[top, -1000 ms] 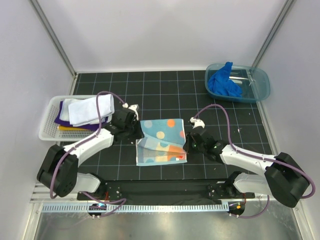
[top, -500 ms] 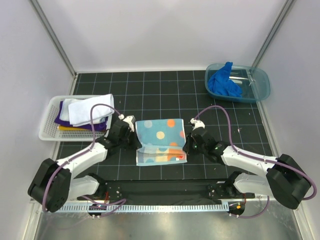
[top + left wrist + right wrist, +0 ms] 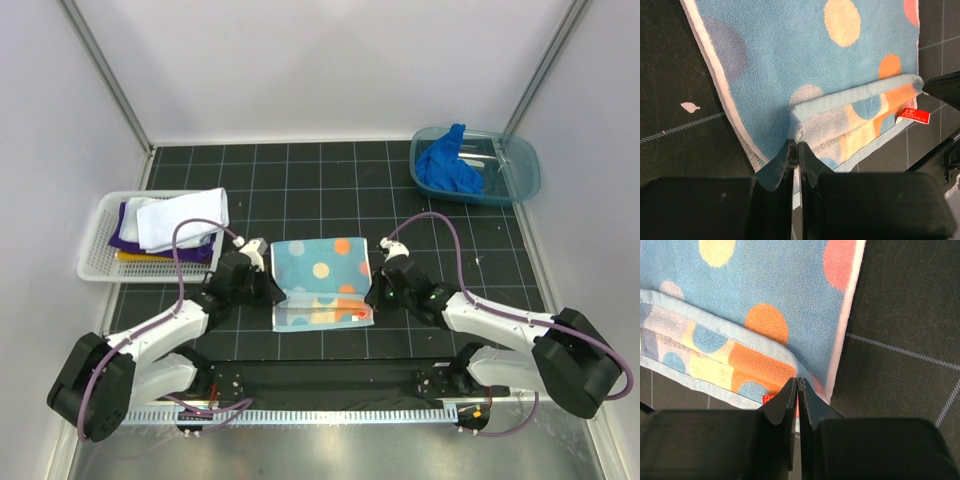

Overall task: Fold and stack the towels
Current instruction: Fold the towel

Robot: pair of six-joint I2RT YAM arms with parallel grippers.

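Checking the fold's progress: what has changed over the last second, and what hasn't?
The left tool drew back toward the near edge, pulling its pinched corner of the spotted towel along, so the folded flap lies flatter. The right tool stayed clamped on its corner. The stacked towels and blue towel are unchanged.

The spotted towel (image 3: 840, 65) is matt terry cloth with a fine, rough pile. Its hem is a smoother woven band, and the red label (image 3: 912, 116) shines a little. The mat (image 3: 900, 315) below is black and matt. The left gripper (image 3: 796, 146) and right gripper (image 3: 796, 382) are black matt plastic. At upper right of the top view the tub (image 3: 530, 178) is translucent glossy plastic. The basket (image 3: 92, 268) at left is white plastic mesh.
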